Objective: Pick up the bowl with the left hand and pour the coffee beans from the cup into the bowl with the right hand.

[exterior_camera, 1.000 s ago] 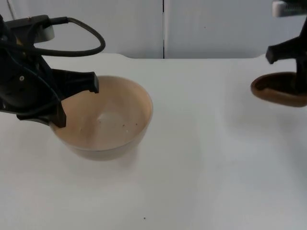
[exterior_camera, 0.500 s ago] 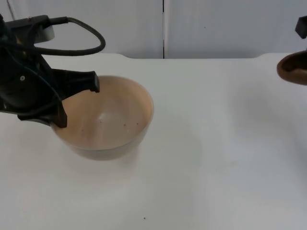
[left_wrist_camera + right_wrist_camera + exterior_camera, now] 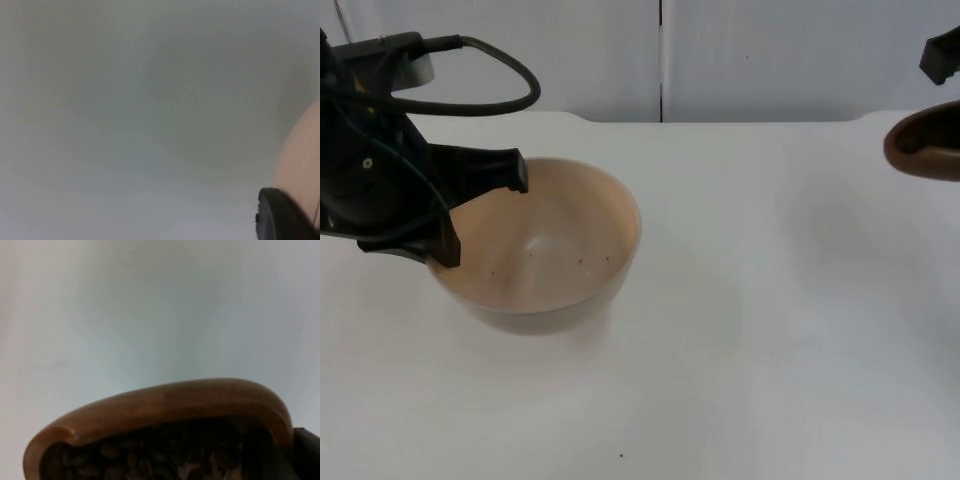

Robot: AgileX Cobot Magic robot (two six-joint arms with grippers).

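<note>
1. White tabletop (image 3: pixel 740 330) is spreading across the scene w/ a rounded back edge, running up to the partition.
2. Grey partition wall (image 3: pixel 770 55) is standing behind it, w/ a dark vertical seam (image 3: pixel 660 60) near mid.
3. Tiny dark speck (image 3: pixel 621 456) is lying on the tabletop's near part.

Bright, even light; soft shadows; both wrist views hazily blurred.

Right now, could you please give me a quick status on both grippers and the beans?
Left gripper shut on beige bowl rim. Right gripper at table's right edge, shut on brown wooden cup; coffee beans unpoured. Path between clear.
</note>
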